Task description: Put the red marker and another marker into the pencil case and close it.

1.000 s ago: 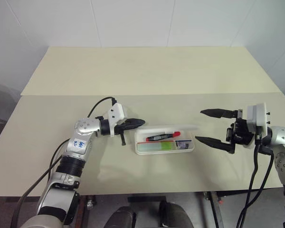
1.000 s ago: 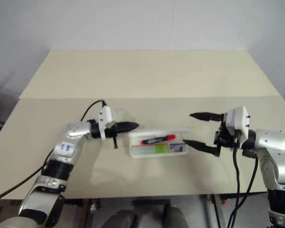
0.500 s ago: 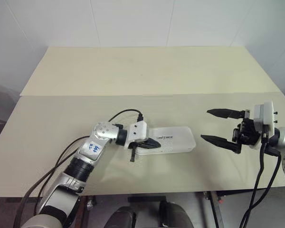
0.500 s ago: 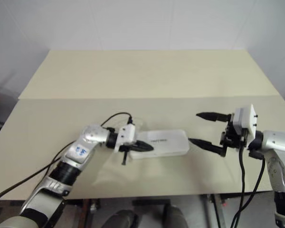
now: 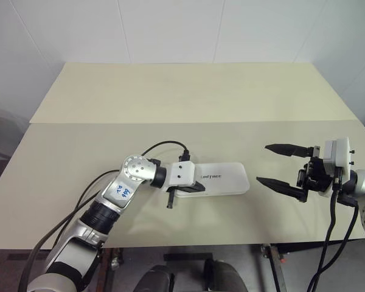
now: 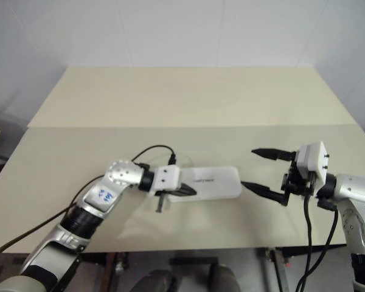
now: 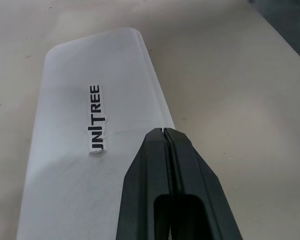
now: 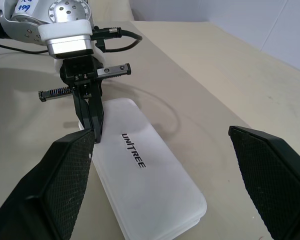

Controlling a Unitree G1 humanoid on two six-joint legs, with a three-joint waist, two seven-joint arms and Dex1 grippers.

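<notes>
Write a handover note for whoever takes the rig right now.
Left gripper: shut, holding nothing, tips over the left end of the case.
Right gripper: open, empty, off the case's right end, clear of it.
Case: on the table, lid down, lettering up. No markers in sight.
Done: lid lowered.
Left: check the lid is fully shut, then pull both arms back.

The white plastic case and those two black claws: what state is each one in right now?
White hard-plastic pencil case: lid shut, lying flat on the table.
Left claw: shut, holding nothing, tips on the case's lid near its left end.
Right claw: open wide, holding nothing, apart from the case.
</notes>
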